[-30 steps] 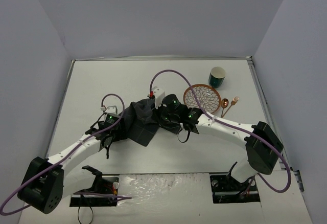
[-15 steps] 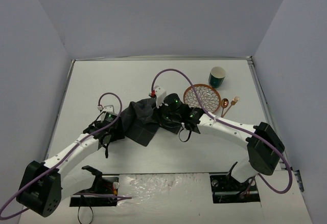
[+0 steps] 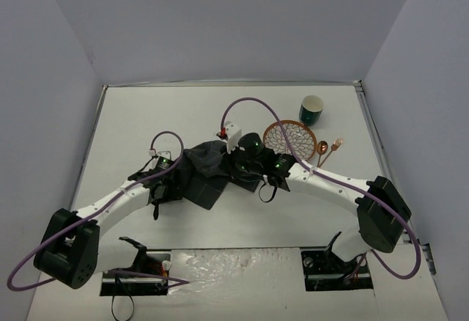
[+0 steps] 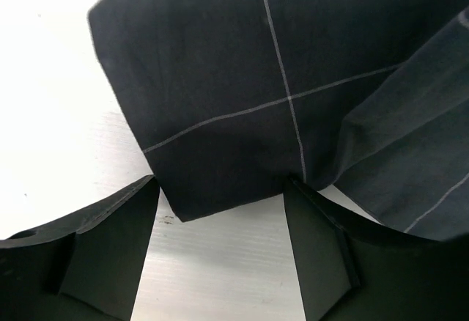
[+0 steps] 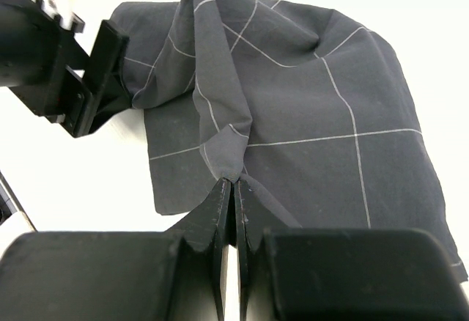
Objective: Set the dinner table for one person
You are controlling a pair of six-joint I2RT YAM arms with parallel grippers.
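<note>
A dark grey checked cloth mat (image 3: pixel 204 177) lies crumpled on the white dinner table (image 3: pixel 139 119). My right gripper (image 5: pixel 234 182) is shut on a pinched-up fold of the mat (image 5: pixel 293 108), which rises in a ridge from its fingertips. My left gripper (image 4: pixel 221 186) stands open low over the table at the mat's left side. One corner of the mat (image 4: pixel 242 101) reaches in between its fingers without being clamped. In the right wrist view the left gripper (image 5: pixel 110 79) sits against the mat's far left edge.
A patterned plate (image 3: pixel 289 138) with a copper rim lies right of the mat. A green cup (image 3: pixel 311 110) stands behind it. A copper spoon (image 3: pixel 321 151) and fork (image 3: pixel 333 149) lie to the plate's right. Grey walls close in the table.
My left gripper has stayed at the mat's left corner, still open. The right gripper keeps its pinch and has barely moved.
</note>
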